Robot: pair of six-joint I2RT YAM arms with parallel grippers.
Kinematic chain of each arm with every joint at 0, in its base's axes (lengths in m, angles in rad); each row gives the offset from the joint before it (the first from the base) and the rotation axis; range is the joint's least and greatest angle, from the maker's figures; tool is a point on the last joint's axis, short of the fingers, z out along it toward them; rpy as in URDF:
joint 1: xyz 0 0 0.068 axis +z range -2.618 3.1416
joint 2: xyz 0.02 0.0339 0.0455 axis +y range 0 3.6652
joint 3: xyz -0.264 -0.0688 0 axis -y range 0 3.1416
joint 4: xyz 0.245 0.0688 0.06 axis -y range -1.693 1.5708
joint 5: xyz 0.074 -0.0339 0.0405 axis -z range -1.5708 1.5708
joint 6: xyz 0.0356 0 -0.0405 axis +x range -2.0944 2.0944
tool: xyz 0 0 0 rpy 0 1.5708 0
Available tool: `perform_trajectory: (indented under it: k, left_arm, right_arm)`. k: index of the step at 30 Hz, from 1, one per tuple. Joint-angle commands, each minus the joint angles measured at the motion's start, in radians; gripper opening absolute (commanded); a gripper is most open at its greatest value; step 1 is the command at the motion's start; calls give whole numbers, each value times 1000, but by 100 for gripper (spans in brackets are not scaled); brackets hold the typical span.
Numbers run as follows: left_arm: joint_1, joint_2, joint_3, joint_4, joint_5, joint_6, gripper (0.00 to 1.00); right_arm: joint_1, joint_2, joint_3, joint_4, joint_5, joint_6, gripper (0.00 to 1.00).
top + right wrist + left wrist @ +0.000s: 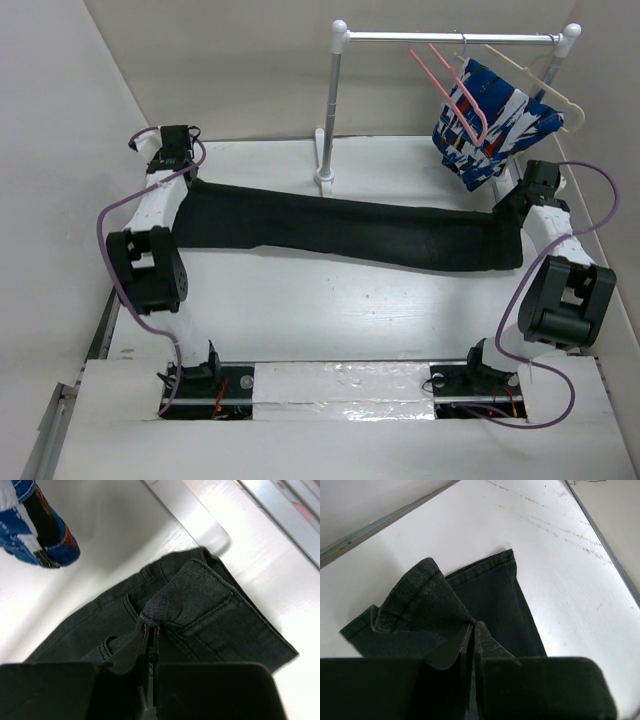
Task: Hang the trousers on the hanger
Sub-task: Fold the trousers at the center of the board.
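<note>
The black trousers [340, 232] lie stretched across the table from left to right. My left gripper [185, 170] is shut on the hem end of the legs; the left wrist view shows the fabric [425, 600] bunched up at the fingertips [485, 637]. My right gripper [515, 200] is shut on the waist end; the right wrist view shows the waistband and pocket [200, 600] pinched at the tips. The pink hanger [450, 85] hangs on the rail [450, 38] at the back right, apart from both grippers.
A cream hanger [540, 85] with a blue, white and red patterned garment [490, 125] hangs beside the pink one; the garment also shows in the right wrist view [35, 525]. The rail's post [330, 110] stands behind the trousers. White walls enclose the table.
</note>
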Motion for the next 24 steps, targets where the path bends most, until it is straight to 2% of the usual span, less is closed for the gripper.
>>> perform_trajectory:
  k: [1,4,7,8,10,11,12,13,14,15,17,20,21,23,24]
  left_arm:
    - [21,77,124,57,-100,54,0]
    - [-2,198,225,76,-109,83,0]
    - [-30,250,300,119,-123,150,1]
    - [-30,284,320,113,-106,161,5]
    - [-53,309,380,69,-142,158,28]
    - [-53,303,377,83,-141,190,39]
    - [-53,290,351,94,-138,201,60]
    - [-53,254,334,108,-139,201,68]
    - [-53,235,313,107,-136,185,73]
    - [-53,214,281,99,-130,174,77]
    - [-53,137,233,56,-127,134,76]
    - [-53,-13,39,79,-49,54,74]
    - [-53,-53,-68,82,-32,4,74]
    - [-53,-159,-178,114,47,-42,74]
    - [-41,-191,-284,126,75,-65,74]
  right_arm:
    - [-2,53,73,139,76,-4,0]
    - [9,107,123,148,66,-6,0]
    - [20,130,137,174,40,3,0]
    - [20,131,136,181,39,0,5]
    - [20,139,133,197,22,-6,21]
    - [20,145,134,194,11,-9,44]
    - [20,144,136,190,5,-9,55]
    - [20,138,127,188,5,-9,65]
    - [20,109,113,197,5,-8,79]
    - [20,89,94,208,0,-3,83]
    - [20,33,19,243,-4,14,86]
    - [20,-106,-125,302,-7,46,86]
    - [20,-182,-166,320,-19,55,89]
    - [20,-264,-288,362,-76,71,89]
    - [29,-307,-335,380,-78,75,89]
